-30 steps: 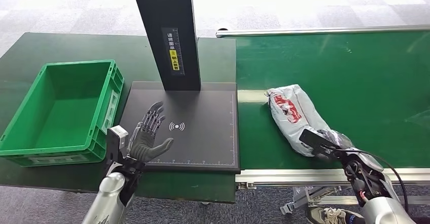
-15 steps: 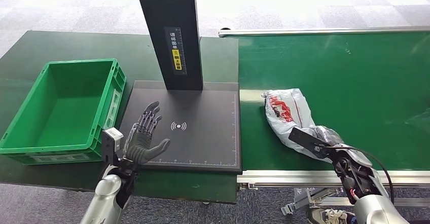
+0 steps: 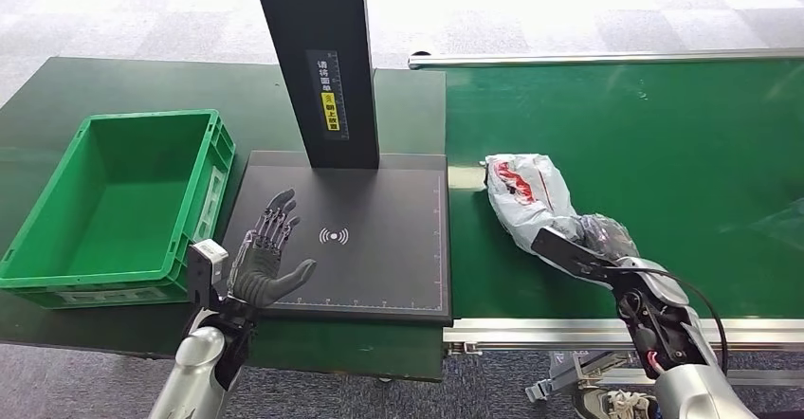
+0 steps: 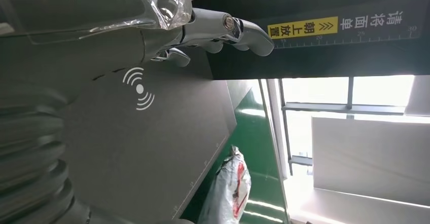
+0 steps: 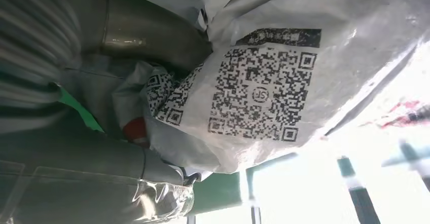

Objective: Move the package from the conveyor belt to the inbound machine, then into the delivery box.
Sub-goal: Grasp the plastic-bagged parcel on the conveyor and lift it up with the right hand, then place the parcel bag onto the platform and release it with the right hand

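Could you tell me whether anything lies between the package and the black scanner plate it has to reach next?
Nothing visible does. The package is on or just above the green belt, its near end held by the right hand, and only bare belt separates it from the scanner plate. The left hand hovers open over the plate's near left part, near the green crate.

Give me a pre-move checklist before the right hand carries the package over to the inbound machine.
1. Grasp: right hand is closed on the near end of the package; the right wrist view shows the bag bunched against the hand. Ok.
2. Package lifted off the conveyor belt: cannot tell.
3. Landing zone: the inbound machine platform has nothing lying on it. Ok.
4. Left hand hovers open over the platform's near left part and may be in the way. Not ok.
5. Delivery box holds nothing. Ok.
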`<action>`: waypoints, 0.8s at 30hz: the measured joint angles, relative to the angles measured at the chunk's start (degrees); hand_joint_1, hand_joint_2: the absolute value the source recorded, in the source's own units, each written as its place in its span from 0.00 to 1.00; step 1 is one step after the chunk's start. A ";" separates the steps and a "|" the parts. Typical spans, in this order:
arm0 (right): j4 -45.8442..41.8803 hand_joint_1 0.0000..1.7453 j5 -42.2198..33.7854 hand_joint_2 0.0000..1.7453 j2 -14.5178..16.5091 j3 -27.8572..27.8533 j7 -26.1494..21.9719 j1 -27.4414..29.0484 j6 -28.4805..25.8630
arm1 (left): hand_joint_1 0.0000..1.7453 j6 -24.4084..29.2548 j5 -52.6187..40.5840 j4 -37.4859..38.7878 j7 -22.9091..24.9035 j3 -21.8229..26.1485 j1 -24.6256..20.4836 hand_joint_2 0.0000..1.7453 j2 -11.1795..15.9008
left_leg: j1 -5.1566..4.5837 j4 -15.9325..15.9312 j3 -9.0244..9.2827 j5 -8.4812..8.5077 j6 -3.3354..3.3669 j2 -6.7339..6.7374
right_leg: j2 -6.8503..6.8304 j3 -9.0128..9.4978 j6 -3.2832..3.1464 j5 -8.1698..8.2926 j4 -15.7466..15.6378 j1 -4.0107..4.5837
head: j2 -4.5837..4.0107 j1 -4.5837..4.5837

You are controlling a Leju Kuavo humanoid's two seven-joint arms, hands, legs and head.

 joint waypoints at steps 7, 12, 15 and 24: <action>-12.32 1.00 -13.12 1.00 5.22 -8.75 -5.37 3.06 -10.16 | 0.00 -0.24 -0.08 -0.32 -0.09 0.22 0.49 1.00 -0.42 | 0.01 0.00 -0.02 0.00 0.00 0.00 | -0.01 -0.07 0.00 0.00 0.00 0.01 | -0.01 -0.01; -21.92 1.00 -11.07 1.00 8.45 -11.16 -15.95 7.49 -25.52 | 0.00 0.04 -0.04 -0.22 -0.36 0.22 -0.02 1.00 -0.64 | 0.01 0.00 -0.03 0.00 -0.01 0.00 | -0.01 -0.09 0.00 -0.01 0.00 0.01 | 0.01 -0.01; -28.69 1.00 -5.90 1.00 10.20 -10.82 -17.18 10.70 -34.16 | 0.00 0.64 0.33 0.23 -0.37 0.22 -1.25 1.00 -0.72 | 0.01 -0.01 -0.04 -0.01 -0.01 0.04 | 0.02 -0.09 0.00 -0.01 0.00 0.01 | 0.00 -0.01; -36.67 1.00 13.02 1.00 11.65 -3.98 -13.70 14.10 -34.99 | 0.00 2.94 1.61 2.41 -1.95 0.18 -3.84 1.00 -0.75 | 0.01 -0.01 -0.01 0.00 -0.01 0.10 | 0.05 -0.09 -0.01 0.00 0.00 0.01 | -0.01 -0.01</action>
